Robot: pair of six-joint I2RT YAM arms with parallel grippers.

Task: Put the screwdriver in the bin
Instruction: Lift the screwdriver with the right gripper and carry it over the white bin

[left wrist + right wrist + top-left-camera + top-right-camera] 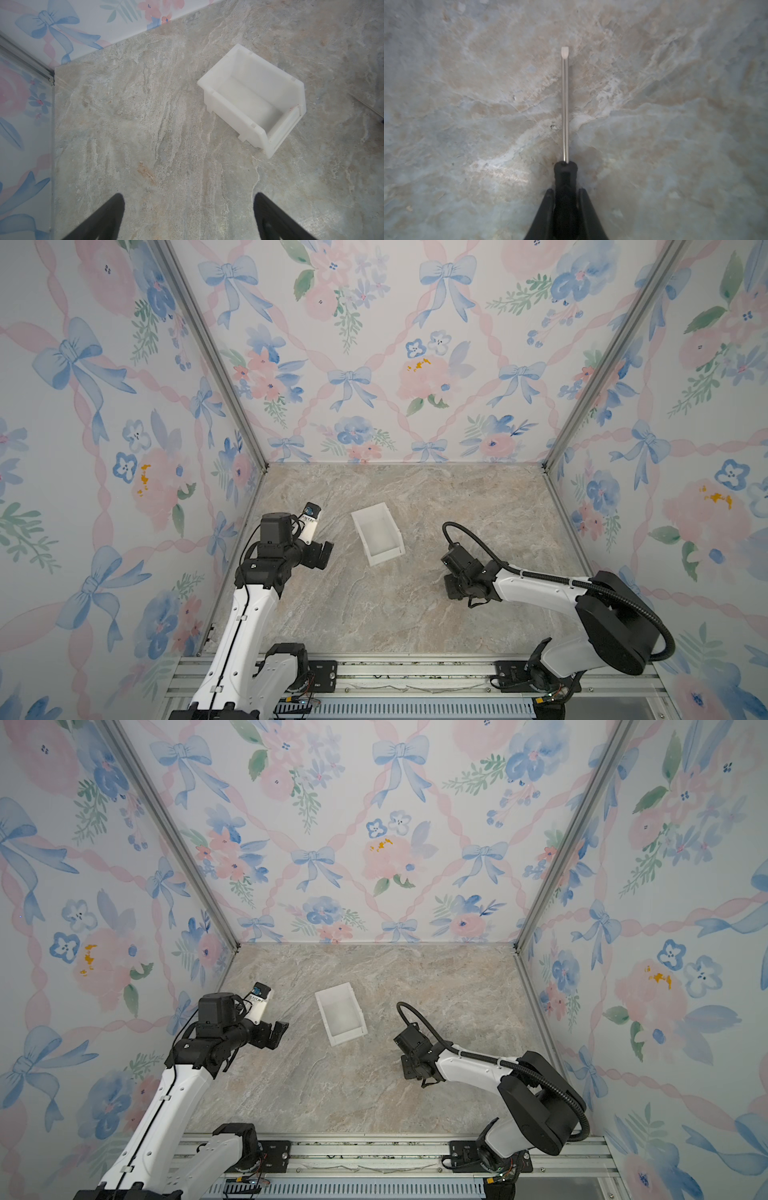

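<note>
In the right wrist view my right gripper (565, 191) is shut on the black handle of the screwdriver (565, 104). Its thin grey shaft points straight ahead, close over the marble tabletop. In both top views the right gripper (453, 589) (411, 1068) points down at the table, right of the bin, and hides the screwdriver. The white bin (360, 537) (324, 1017) (228, 112) stands empty near the middle of the table. The left gripper (326, 553) (279, 1033) (188, 197) hovers open left of the bin with nothing between its fingers.
Flowered walls with metal corner posts (257, 456) close the table at the back and on both sides. A metal rail (415, 672) at the front edge carries both arm bases. A black cable (469, 539) loops above the right wrist.
</note>
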